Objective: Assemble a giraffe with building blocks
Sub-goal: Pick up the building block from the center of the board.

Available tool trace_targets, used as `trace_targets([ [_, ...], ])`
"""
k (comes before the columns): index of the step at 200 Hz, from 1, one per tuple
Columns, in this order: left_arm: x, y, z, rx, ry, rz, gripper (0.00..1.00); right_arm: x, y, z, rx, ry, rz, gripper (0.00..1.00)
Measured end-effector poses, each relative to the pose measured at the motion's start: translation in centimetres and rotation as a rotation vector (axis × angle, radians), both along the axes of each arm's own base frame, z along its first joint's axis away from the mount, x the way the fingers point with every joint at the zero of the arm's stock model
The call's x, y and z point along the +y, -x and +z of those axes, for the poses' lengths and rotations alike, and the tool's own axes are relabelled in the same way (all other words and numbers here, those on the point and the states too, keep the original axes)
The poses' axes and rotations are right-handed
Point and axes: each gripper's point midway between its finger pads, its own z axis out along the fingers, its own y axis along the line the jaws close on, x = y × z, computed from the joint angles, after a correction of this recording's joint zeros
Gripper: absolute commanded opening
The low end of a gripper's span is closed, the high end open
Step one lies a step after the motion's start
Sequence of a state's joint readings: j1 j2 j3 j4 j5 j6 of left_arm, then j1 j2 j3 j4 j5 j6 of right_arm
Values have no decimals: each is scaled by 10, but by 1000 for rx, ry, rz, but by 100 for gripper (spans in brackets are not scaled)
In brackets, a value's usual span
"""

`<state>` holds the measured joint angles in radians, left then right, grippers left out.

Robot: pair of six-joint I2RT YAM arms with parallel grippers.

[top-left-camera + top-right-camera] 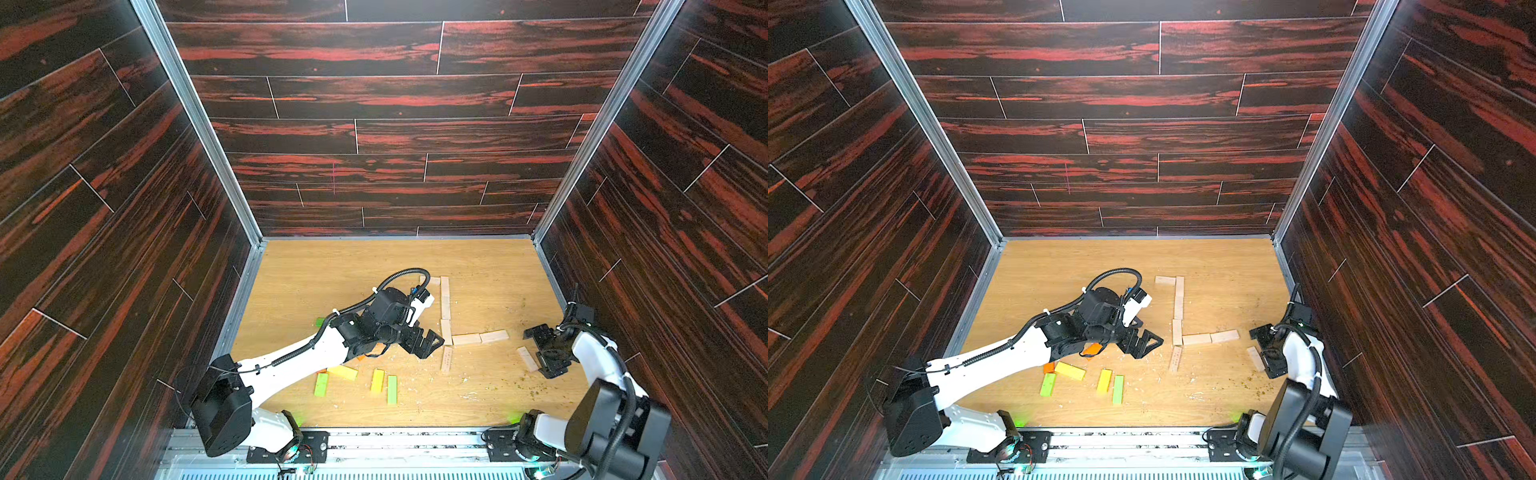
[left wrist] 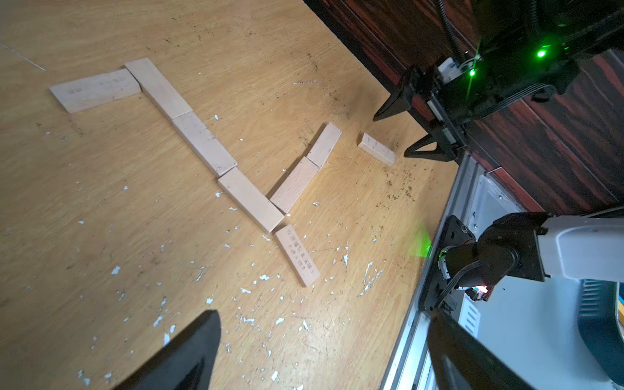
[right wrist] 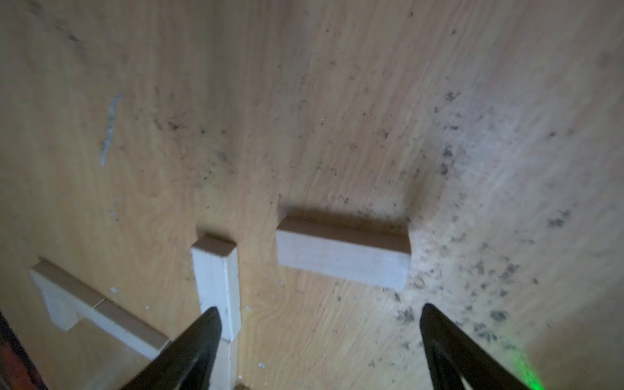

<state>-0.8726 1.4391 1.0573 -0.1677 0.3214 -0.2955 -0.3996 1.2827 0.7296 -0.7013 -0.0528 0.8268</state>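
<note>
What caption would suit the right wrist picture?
Open right gripper facing a pale wooden block on the speckled table.

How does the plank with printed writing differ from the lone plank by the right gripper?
The printed plank bears writing and lies right beside the joined planks; the lone plank shows none and lies apart, before the open right gripper. Both are pale wood, on the table.

In a top view the left arm (image 1: pixel 299 357) covers most of a green block (image 1: pixel 319 321) and part of the head plank (image 1: pixel 434 281). One orange block (image 1: pixel 1093 349) and a second orange block (image 1: pixel 1049 367) peek from beneath it (their full outlines are out of sight). The lettering on the printed plank (image 2: pixel 297 255) is too small to read. The right wrist view is soft throughout, and its lower edge cuts off the body plank (image 3: pixel 216 270).
</note>
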Motion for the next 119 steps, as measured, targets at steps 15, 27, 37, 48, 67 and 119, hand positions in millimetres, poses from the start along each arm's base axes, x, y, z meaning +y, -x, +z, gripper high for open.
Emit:
trace_targets([
  [15,0,-3,-6,10,-3,1,98,-1,-2,-6,10,-6,0,97],
  [27,2,-4,-12,19,-7,5,98,-1,-4,-11,19,-13,2,98],
  [37,4,-6,-15,27,-6,10,98,-1,-5,-15,27,-18,3,99],
  [48,6,-9,-17,35,-3,15,98,-1,-6,-20,42,-25,4,99],
  [67,10,-13,-20,41,6,27,98,-1,-6,-28,63,-34,7,98],
  [119,21,-22,-31,60,11,68,98,-2,-8,-32,92,-45,8,98],
])
